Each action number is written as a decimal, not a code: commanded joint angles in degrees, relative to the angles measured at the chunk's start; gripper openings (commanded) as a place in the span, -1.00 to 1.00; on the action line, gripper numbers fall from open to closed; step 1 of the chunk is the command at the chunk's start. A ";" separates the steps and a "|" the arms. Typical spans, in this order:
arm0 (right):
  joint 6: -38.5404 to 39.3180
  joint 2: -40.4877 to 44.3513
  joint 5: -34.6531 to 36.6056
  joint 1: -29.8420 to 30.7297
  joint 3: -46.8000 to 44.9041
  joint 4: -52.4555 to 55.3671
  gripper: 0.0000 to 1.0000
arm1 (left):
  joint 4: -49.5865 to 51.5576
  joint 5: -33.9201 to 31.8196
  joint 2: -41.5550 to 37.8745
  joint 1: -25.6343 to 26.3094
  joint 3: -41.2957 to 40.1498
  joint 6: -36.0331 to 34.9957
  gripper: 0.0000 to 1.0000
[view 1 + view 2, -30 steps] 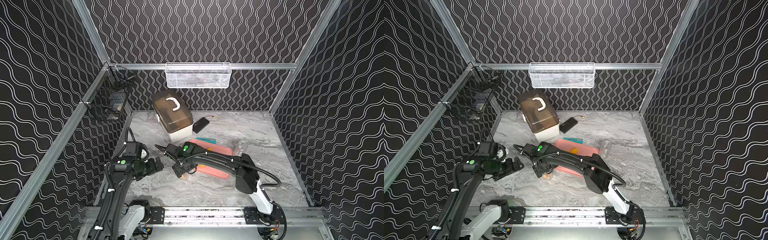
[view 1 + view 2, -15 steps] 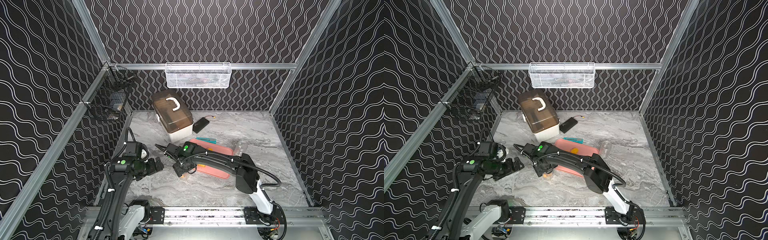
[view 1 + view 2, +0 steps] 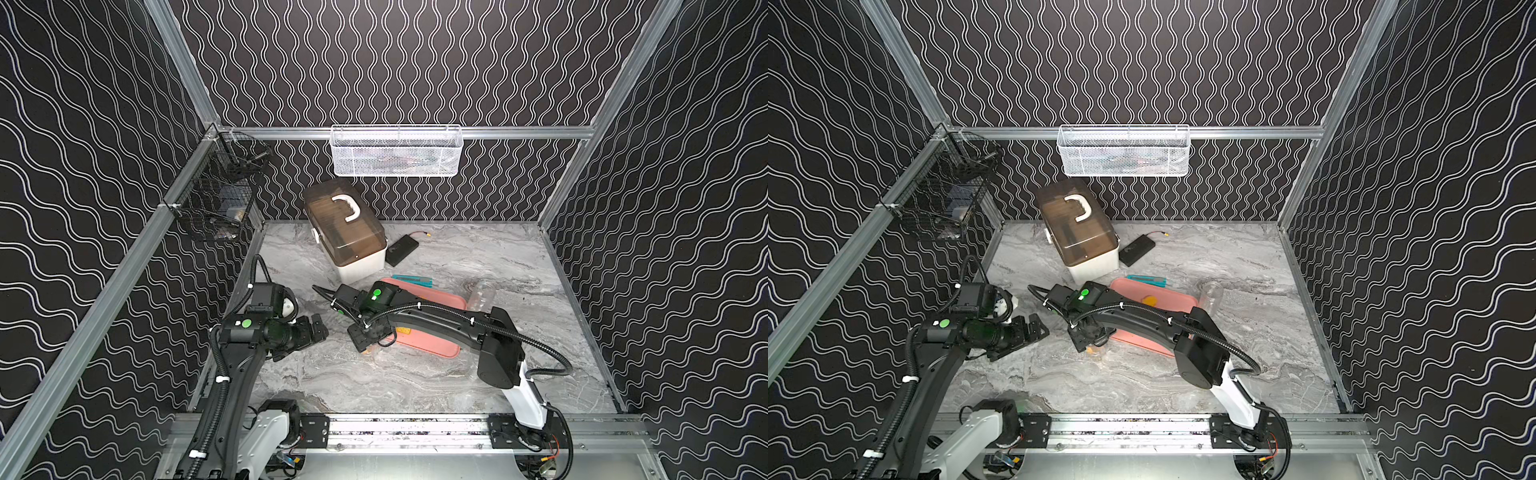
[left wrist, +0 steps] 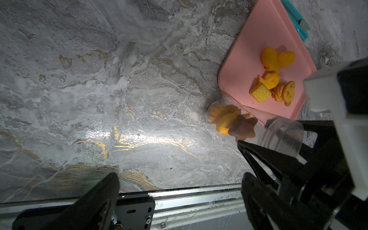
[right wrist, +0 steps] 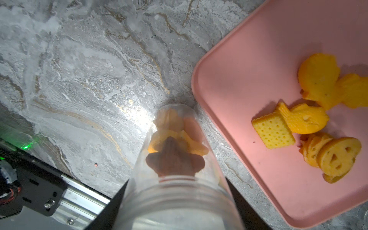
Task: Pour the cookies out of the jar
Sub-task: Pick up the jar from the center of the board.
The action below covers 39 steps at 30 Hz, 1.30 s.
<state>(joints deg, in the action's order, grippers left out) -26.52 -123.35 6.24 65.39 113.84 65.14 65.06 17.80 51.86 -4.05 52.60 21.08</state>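
Note:
A clear jar stands on the marble table just off the front left corner of the pink tray. Yellow-orange cookies and a brown star sit inside it. My right gripper is shut on the jar near its mouth, one black finger against each side. From a top view the right gripper covers most of the jar. Several more cookies lie on the tray. My left gripper hangs open and empty over the table, left of the jar.
A brown-lidded storage box, a black device and a teal tool lie behind the tray. Another clear container stands at the tray's right end. Wire baskets hang on the walls. A metal rail runs along the front.
The right gripper's jaws have drawn in onto the jar. The right arm has shifted slightly to the right; the left arm has not visibly shifted.

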 commanded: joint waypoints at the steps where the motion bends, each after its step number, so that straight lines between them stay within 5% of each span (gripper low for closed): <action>1: -1.45 2.19 -1.54 -0.49 -0.99 -0.34 0.30 | -0.45 0.82 0.15 -0.07 0.64 -0.95 0.98; 11: -3.53 17.76 -7.14 -6.37 -14.34 -3.86 0.29 | -1.83 5.62 0.67 -0.11 0.76 -0.23 0.98; 22: -5.11 40.79 -20.22 -20.63 -32.34 -9.40 0.30 | -10.43 23.72 1.54 0.08 -2.87 4.43 0.98; 28: -5.94 46.95 -27.60 -26.84 -35.95 -12.12 0.32 | -19.04 34.01 0.10 2.53 -6.09 11.18 0.98; 39: -8.38 53.48 -37.73 -34.32 -39.20 -16.08 0.32 | -31.94 41.29 0.09 8.24 -6.37 22.43 0.98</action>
<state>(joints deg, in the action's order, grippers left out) -33.89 -70.81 -27.66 31.94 74.72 51.68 40.05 55.90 51.92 3.20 46.33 38.48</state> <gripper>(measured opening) 0.664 0.989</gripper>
